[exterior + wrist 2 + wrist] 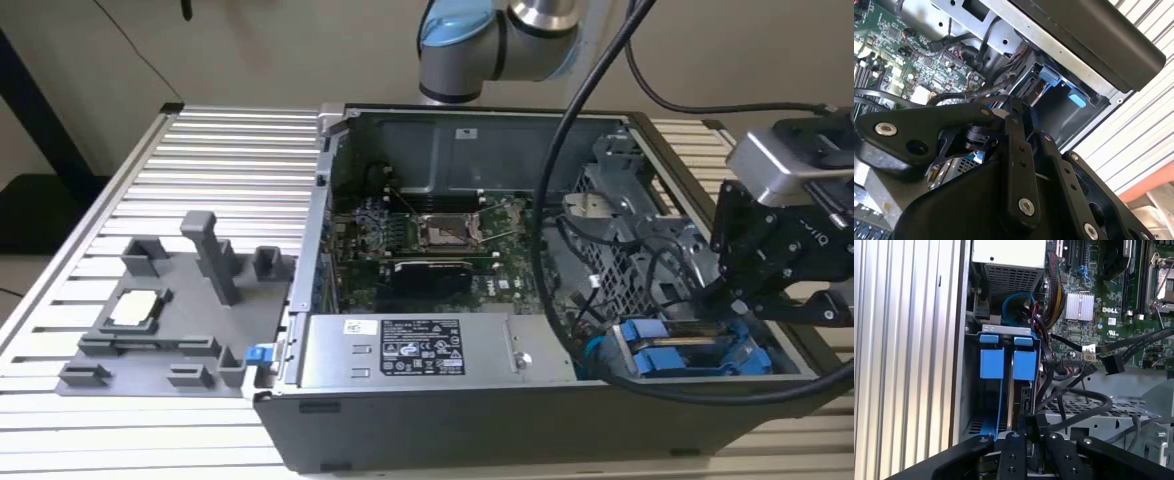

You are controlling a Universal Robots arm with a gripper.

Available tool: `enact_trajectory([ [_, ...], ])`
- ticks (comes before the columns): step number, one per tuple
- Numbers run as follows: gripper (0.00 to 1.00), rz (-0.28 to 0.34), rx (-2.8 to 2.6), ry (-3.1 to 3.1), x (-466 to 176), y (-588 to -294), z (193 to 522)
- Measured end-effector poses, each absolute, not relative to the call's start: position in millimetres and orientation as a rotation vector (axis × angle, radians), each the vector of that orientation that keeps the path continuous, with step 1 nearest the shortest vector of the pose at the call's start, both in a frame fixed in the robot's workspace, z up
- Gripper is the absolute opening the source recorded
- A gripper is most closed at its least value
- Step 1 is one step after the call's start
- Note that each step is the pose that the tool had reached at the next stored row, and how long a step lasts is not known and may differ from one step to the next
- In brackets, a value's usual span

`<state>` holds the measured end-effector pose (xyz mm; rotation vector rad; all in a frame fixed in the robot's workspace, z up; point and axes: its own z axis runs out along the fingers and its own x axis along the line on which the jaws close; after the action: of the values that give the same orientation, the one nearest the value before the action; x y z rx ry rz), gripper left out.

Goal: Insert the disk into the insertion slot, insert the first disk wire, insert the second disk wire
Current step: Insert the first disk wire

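Above the case: the computer case (534, 420) lies open on top, so you can come down freely.
Slot mouth: the insertion slot (985, 410) is narrow, and two blue tabs (991, 362) stand at its end.
Outer side: the case wall (961, 365) runs just beside the slot.
Inner side: loose black cables (1079, 395) loop close to the slot.
Hose: a thick black cable (558, 160) hangs across the case and curves past the slot.
Over the slot: the gripper (718, 300) takes the room here.
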<state>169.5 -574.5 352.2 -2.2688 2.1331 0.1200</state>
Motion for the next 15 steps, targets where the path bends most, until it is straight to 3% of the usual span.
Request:
enact_trajectory([
  [15,0.19,0.113,-2.264,2.128,174.2,-574.4,339.7],
])
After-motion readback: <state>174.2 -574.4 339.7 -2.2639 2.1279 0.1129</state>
